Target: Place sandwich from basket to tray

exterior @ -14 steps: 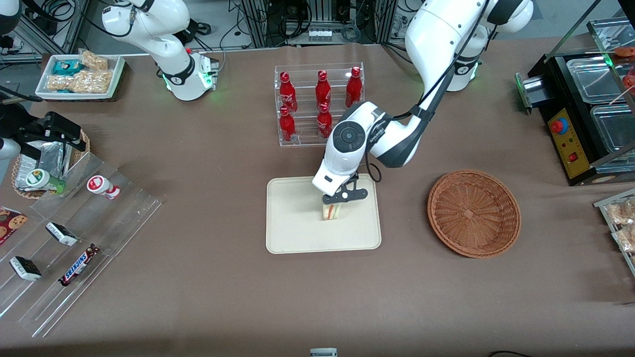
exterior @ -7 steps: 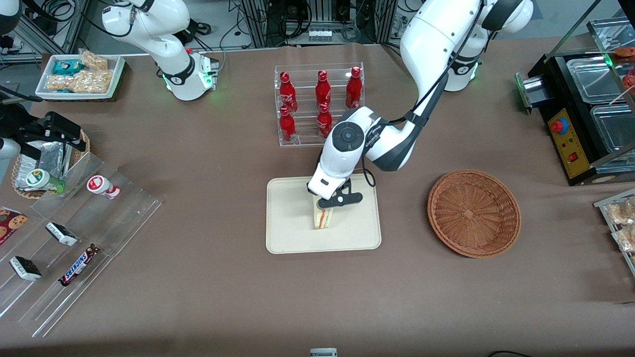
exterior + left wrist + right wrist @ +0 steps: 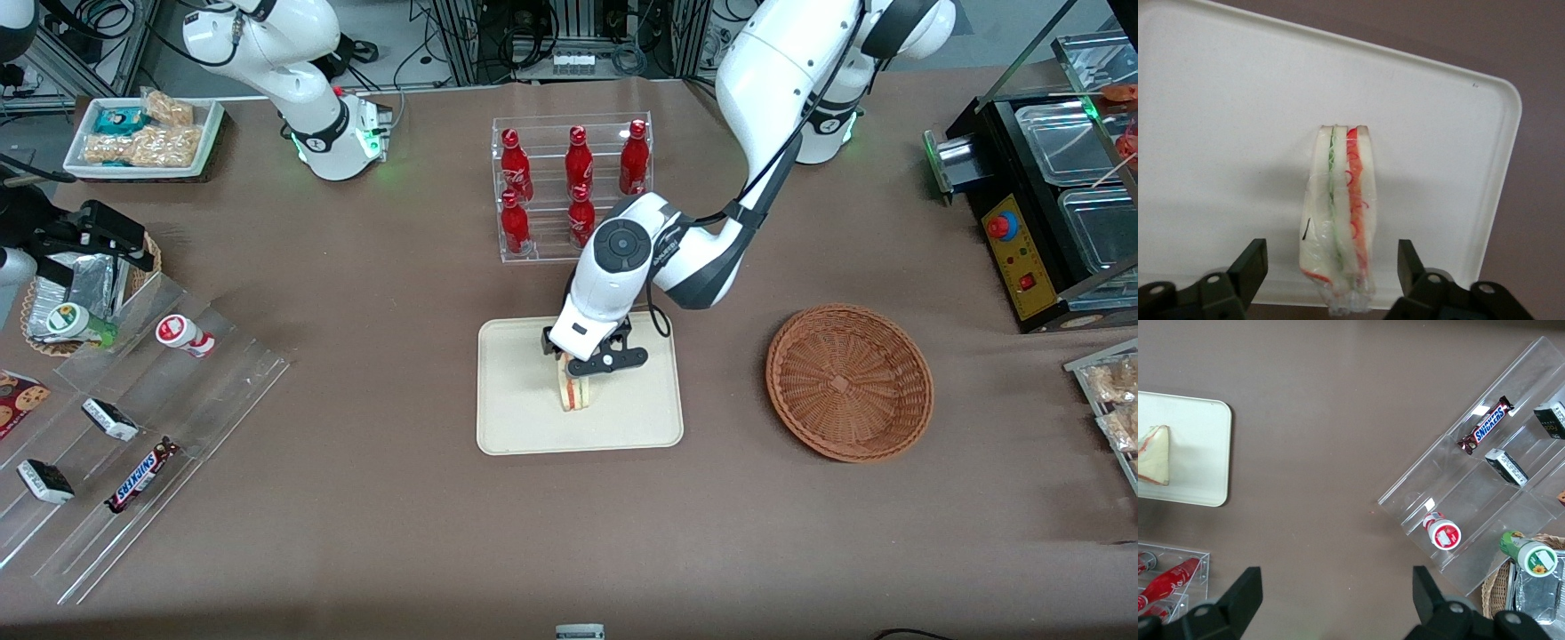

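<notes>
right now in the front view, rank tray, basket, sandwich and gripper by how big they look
1. tray
2. basket, slightly smaller
3. and 4. sandwich and gripper, open around it: alike, unranked, since the gripper sits nearer the camera and overlaps it.

Three camera views of one tabletop scene.
The front view looks steeply down from high over the whole table. The left wrist view looks straight down at close range past the gripper (image 3: 1331, 280), whose spread jaws flank the sandwich (image 3: 1340, 227) on the tray (image 3: 1218, 133). The right wrist view looks down from higher, over the parked arm's end; all three views share the tray (image 3: 1201, 447) and sandwich (image 3: 1153, 455).
</notes>
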Motion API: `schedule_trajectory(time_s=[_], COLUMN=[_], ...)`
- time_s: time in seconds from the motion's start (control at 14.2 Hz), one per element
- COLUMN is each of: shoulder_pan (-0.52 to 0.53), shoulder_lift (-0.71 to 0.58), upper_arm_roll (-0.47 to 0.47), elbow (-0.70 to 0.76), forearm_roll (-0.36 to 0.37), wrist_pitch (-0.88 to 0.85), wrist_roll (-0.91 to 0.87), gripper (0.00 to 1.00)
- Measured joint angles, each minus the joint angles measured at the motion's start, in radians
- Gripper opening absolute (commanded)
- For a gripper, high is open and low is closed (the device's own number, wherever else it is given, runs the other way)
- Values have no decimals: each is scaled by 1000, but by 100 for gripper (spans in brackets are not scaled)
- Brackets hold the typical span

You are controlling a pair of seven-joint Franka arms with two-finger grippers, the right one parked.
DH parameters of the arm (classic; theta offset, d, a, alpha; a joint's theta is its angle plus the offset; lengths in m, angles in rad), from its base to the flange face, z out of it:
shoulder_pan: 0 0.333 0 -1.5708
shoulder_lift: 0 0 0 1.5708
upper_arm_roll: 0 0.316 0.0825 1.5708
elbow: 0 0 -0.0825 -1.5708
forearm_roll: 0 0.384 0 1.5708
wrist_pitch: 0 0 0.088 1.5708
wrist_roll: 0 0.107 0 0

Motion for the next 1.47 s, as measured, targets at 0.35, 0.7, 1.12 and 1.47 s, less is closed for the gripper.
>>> schedule_trajectory(time_s=[0.35, 0.7, 1.12, 1.47], shoulder_pan=[62, 244, 445, 576], shoulder_lift=[-147, -221, -373, -511], upper_arm_roll=[23, 30, 33, 33], elbow=[19, -4, -27, -102], forearm_roll=[0, 3, 51, 55], wrist_pitch=[-257, -490, -677, -693], wrist_roll=[-28, 197, 479, 715], gripper=[100, 100, 100, 100])
